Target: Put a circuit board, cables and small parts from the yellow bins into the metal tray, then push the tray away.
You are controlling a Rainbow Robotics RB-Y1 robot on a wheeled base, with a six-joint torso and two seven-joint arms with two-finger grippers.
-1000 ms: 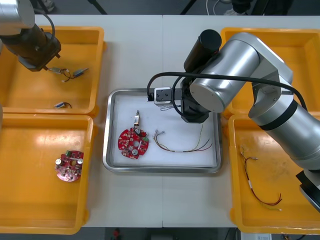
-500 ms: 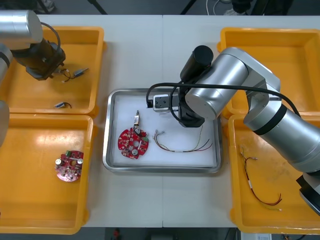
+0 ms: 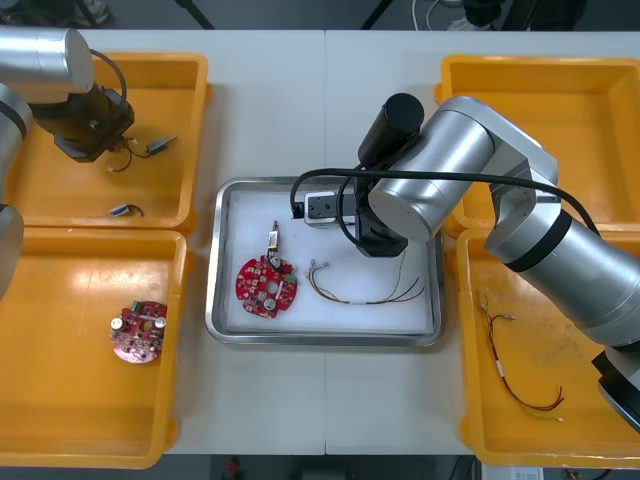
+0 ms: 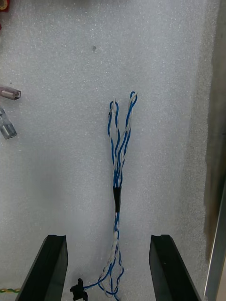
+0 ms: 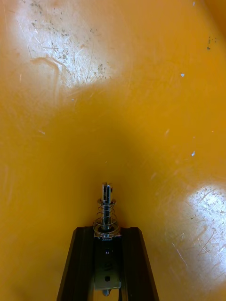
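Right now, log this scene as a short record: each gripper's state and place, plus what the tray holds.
left gripper: shut on a small metal part, over the far left yellow bin
right gripper: open, over the metal tray
blue and white cable: lying on the tray between the right gripper's fingers, not gripped
tray contents: red circuit board, second small metal part, red and yellow cable, blue and white cable
tray place: between the bins, not yet pushed away
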